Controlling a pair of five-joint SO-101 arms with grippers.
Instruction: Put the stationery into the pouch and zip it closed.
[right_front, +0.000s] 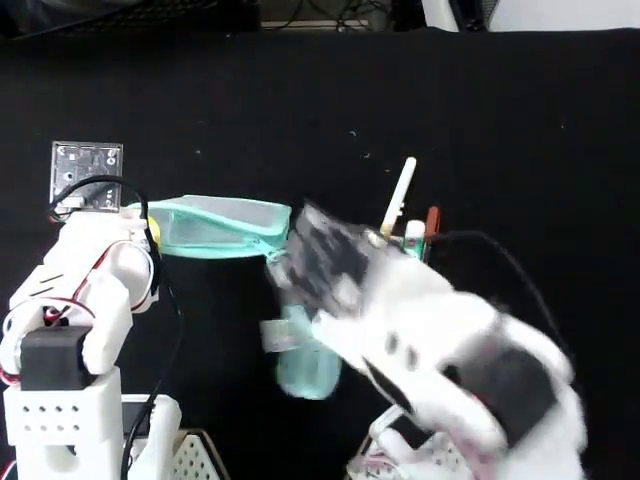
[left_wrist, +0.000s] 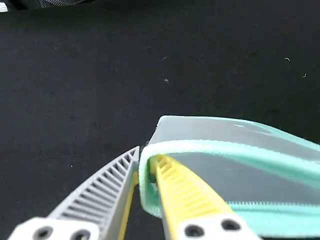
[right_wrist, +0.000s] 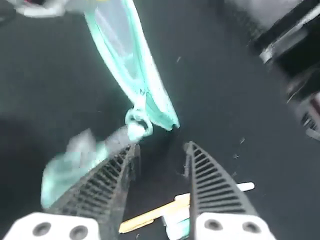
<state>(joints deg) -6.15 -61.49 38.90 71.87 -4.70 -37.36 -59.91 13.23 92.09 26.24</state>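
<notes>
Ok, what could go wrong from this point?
The right end effector sits open by the zip pull while pens lie outside the pouch; zipping now might shut them out. The left end effector pinches just the pouch's end rim, so a tug could slip it free.

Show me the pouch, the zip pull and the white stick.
pouch (right_front: 215, 228): high view, on its clear side panel.
zip pull (right_wrist: 141, 129): right wrist view, on its ring.
white stick (right_front: 401, 191): high view, halfway along its shaft.
</notes>
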